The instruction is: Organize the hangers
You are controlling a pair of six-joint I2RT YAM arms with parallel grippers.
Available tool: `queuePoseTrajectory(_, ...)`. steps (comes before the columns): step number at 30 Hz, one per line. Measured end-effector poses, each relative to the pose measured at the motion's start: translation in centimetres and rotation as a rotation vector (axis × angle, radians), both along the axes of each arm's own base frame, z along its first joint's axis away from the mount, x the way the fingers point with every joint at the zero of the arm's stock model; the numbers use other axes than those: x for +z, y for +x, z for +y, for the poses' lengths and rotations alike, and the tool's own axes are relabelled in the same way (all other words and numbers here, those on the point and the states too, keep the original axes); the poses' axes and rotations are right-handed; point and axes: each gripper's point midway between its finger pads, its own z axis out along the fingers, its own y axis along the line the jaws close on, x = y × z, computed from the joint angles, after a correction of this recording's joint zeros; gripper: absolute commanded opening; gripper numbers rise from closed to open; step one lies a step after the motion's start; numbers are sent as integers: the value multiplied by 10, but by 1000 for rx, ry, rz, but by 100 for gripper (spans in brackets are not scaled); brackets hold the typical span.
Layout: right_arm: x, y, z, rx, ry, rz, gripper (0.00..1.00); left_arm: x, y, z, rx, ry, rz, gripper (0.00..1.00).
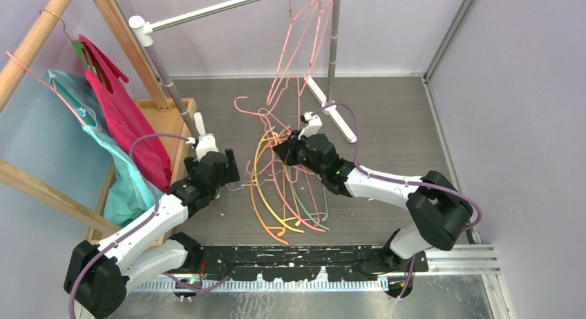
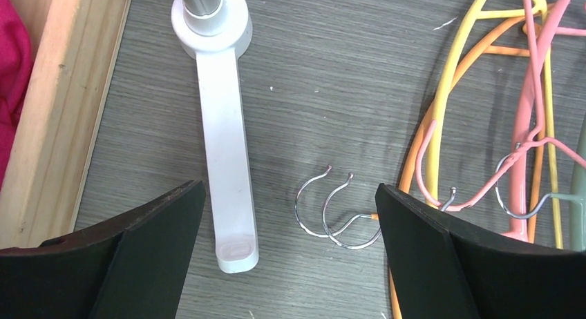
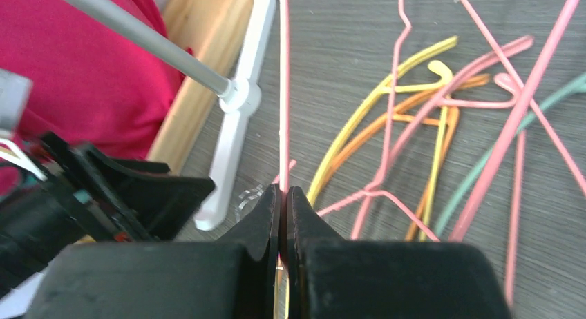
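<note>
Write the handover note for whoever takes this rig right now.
Left gripper: open, empty, over the table beside the pile.
Right gripper: jaws shut on a pink wire hanger.
Done: a few pink hangers hang on the rail.
To do: the pile's orange, yellow, green and pink hangers are on the table, not yet hung.

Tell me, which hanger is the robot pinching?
The thin pink wire hanger, squeezed between the right gripper's shut fingers. The other hangers are not gripped.
</note>
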Motion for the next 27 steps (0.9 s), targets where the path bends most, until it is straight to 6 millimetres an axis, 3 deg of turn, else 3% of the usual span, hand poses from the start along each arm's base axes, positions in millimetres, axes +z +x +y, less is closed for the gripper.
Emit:
queuePoseTrajectory(5, 19, 6, 18, -7, 131, 13, 1, -8, -4, 2, 2, 8, 17, 98)
queuePoseTrajectory(9, 29, -1, 38, 17, 189, 18, 1, -17, -6, 3, 2, 21, 39, 98)
queuePoseTrajectory(18, 69, -71, 100, 169, 271, -41, 1, -29, -3, 0, -3, 36, 75, 98)
queuePoseTrajectory(21, 71, -83, 106, 191, 269, -48, 1, -32, -3, 0, -5, 36, 80, 98)
queuePoseTrajectory(27, 83, -76, 107, 173, 261, -82, 1, -32, -1, -3, -4, 24, 78, 98)
